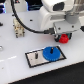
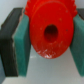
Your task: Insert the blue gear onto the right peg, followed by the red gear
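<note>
The blue gear lies flat on the grey black-rimmed plate, at the plate's end toward the exterior view's right; a dark peg sticks up through its centre hole. A thin dark peg stands free on the plate's other half. My gripper is shut on the red gear and holds it above the table, up and to the right of the blue gear in the exterior view. In the wrist view the red gear fills the gap between the two teal pads, its centre hole showing.
A small beige and black fixture stands at the exterior view's left. A black cable loops from the arm across the back. The white table ends at a dark edge in the lower right corner.
</note>
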